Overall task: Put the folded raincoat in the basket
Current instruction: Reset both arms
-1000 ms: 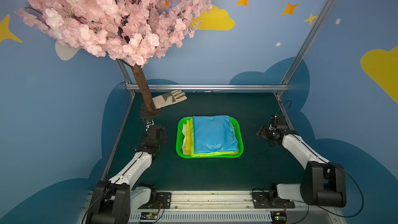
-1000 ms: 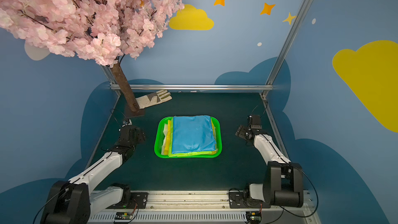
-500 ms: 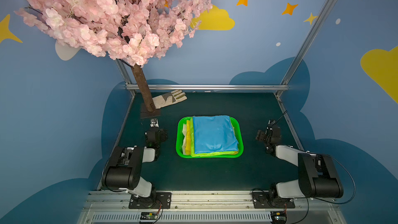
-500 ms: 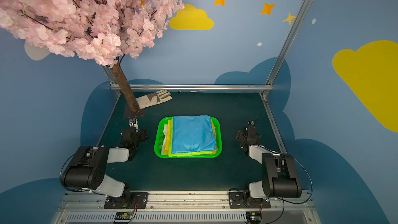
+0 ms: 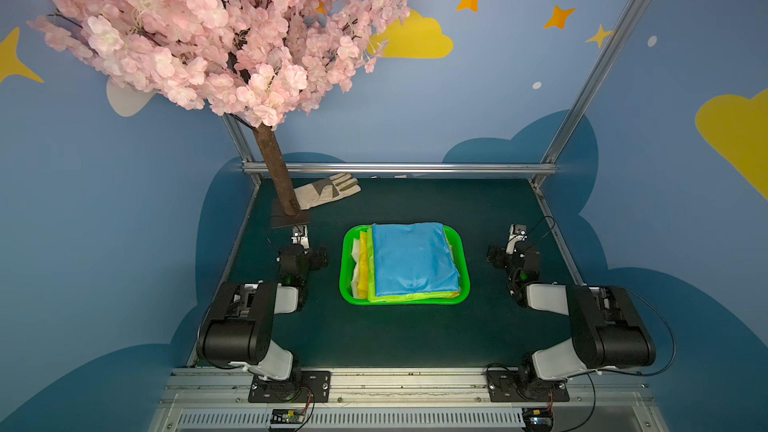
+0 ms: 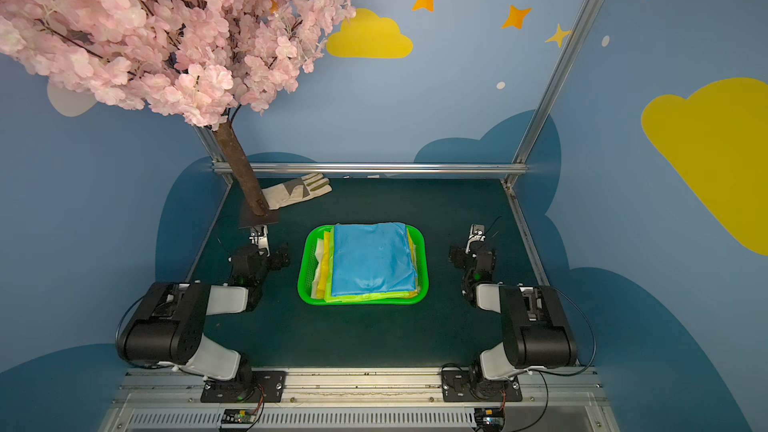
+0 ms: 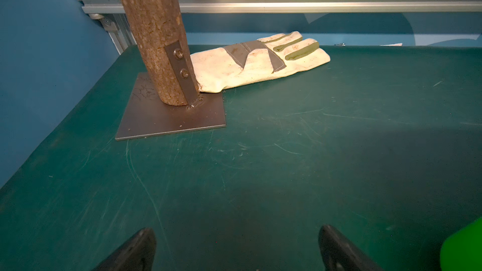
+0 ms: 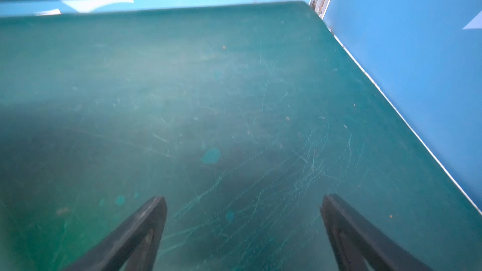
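Note:
A folded blue raincoat [image 5: 411,259] [image 6: 372,259] lies on top of yellow and white folded layers inside the bright green basket [image 5: 405,301] [image 6: 361,300] at the middle of the dark green table. My left gripper [image 5: 300,236] [image 6: 259,236] sits low over the table to the left of the basket, open and empty [image 7: 237,241]; a corner of the basket [image 7: 464,246] shows in its wrist view. My right gripper [image 5: 516,236] [image 6: 476,234] sits to the right of the basket, open [image 8: 243,209] over bare table.
An artificial blossom tree's trunk [image 5: 276,176] stands on a metal base plate [image 7: 169,118] at the back left, just ahead of the left gripper. A cream work glove [image 5: 328,195] [image 7: 260,66] lies behind it. Aluminium frame rails [image 5: 399,168] border the table.
Both arms have moved a little toward the back of the table and settled low beside the basket. Both grippers stand a little wider open. The raincoat and basket have not moved.

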`<state>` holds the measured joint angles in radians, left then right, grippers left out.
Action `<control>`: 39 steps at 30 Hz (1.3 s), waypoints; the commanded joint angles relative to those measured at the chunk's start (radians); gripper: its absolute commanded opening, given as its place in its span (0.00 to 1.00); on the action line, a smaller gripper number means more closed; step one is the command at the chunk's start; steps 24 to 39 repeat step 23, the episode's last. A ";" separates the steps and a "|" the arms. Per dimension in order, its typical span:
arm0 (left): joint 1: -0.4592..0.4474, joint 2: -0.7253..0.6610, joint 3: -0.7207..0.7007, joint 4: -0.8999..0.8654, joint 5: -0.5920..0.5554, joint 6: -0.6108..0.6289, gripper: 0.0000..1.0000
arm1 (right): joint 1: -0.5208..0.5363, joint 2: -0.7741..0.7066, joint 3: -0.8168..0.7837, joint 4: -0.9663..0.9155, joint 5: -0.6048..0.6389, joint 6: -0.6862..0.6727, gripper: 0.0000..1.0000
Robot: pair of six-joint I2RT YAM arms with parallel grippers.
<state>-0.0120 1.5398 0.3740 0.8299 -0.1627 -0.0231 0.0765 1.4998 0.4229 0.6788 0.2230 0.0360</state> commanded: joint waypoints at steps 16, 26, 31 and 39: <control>0.003 -0.001 0.013 0.010 0.021 0.000 1.00 | 0.009 -0.024 0.032 -0.054 -0.001 -0.030 0.98; 0.002 -0.001 0.013 0.011 0.022 0.000 1.00 | 0.003 -0.032 0.024 -0.049 -0.014 -0.029 0.98; 0.002 -0.001 0.013 0.011 0.022 0.000 1.00 | 0.003 -0.032 0.024 -0.049 -0.014 -0.029 0.98; 0.002 -0.001 0.013 0.011 0.022 0.000 1.00 | 0.003 -0.032 0.024 -0.049 -0.014 -0.029 0.98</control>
